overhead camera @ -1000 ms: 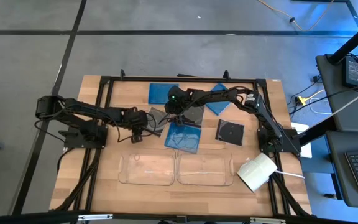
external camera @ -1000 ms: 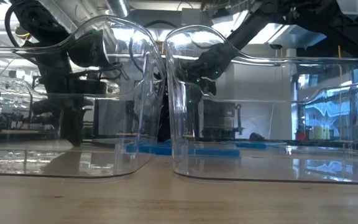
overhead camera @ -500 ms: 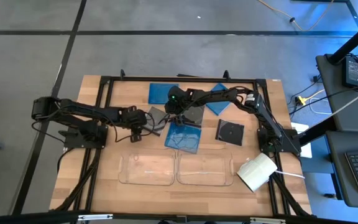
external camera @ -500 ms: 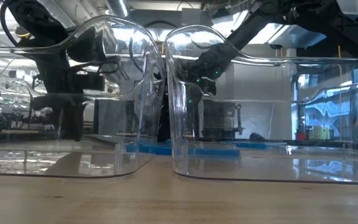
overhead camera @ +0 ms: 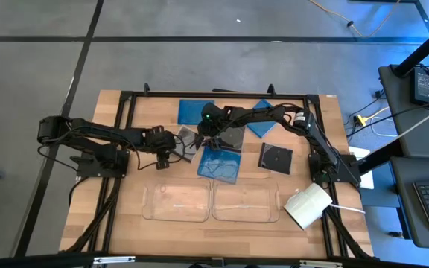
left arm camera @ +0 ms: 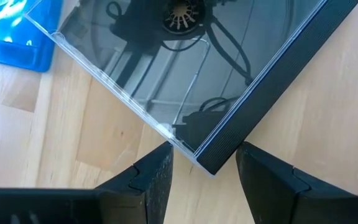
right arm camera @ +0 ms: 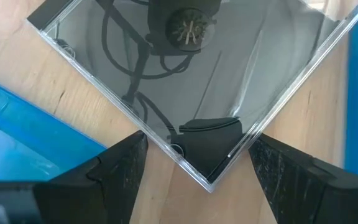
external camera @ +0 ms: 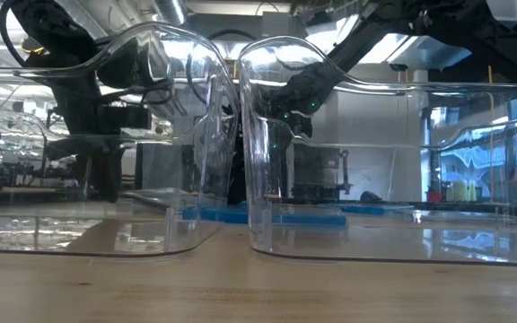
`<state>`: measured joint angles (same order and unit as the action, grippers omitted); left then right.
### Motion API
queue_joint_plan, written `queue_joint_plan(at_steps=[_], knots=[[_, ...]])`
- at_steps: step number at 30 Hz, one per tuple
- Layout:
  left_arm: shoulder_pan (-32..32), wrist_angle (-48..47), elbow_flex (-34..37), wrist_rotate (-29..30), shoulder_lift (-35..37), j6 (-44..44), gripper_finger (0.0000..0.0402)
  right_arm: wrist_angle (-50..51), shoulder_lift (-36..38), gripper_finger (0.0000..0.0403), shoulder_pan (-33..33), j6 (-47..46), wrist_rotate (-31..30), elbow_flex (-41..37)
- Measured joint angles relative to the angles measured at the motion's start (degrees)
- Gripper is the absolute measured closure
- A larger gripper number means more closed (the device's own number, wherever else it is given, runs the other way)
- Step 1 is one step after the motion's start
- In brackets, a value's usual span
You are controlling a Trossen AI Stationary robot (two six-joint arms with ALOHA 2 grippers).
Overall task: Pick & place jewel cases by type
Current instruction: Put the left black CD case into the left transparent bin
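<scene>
Left gripper [left arm camera: 201,168] is straddling a dark jewel case [left arm camera: 191,68] corner, fingers spread; right gripper [right arm camera: 194,163] likewise on another dark case [right arm camera: 191,74]. The right case is lying on the wooden table [overhead camera: 125,216]; the left one's near corner is raised off it. No writing is reading legibly.

Wooden counter [overhead camera: 125,216] with both arms reaching to centre: left end effector [overhead camera: 176,144] low by a dark jewel case [overhead camera: 187,138], right end effector [overhead camera: 213,132] over another dark jewel case [overhead camera: 232,137], fingers not readable from above. Blue jewel cases at back [overhead camera: 195,112], back right [overhead camera: 261,117] and centre front [overhead camera: 219,161]; third dark jewel case [overhead camera: 275,158] lies apart to the right. Two clear trays [overhead camera: 211,202] touching along the front edge, white roll [overhead camera: 306,205] at front right.
</scene>
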<state>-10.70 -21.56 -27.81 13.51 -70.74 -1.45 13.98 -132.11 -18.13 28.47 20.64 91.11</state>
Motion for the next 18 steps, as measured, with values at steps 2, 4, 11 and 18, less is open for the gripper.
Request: queue_joint_plan(at_steps=[2, 4, 11, 18], knots=[[0.0, 0.0, 0.0, 0.1, 0.0, 0.1, 0.0231, 0.0, 0.0, 0.0119, 0.0, 0.0, 0.0, 0.0], [0.0, -0.1, 0.0, 0.1, 0.0, 1.3, 0.0231, 0.0, 0.0, 0.0119, 0.0, 0.0, 0.0, 0.0], [-0.1, -0.8, -0.2, -3.3, 0.0, 9.5, 0.0231, 0.0, 0.0, 0.0119, 0.0, 0.3, 0.1, 0.0], [-0.1, -0.6, -0.2, -4.3, 0.0, 18.0, 0.0231, 0.0, 0.0, 0.0119, 0.0, 0.2, 0.5, 0.0]])
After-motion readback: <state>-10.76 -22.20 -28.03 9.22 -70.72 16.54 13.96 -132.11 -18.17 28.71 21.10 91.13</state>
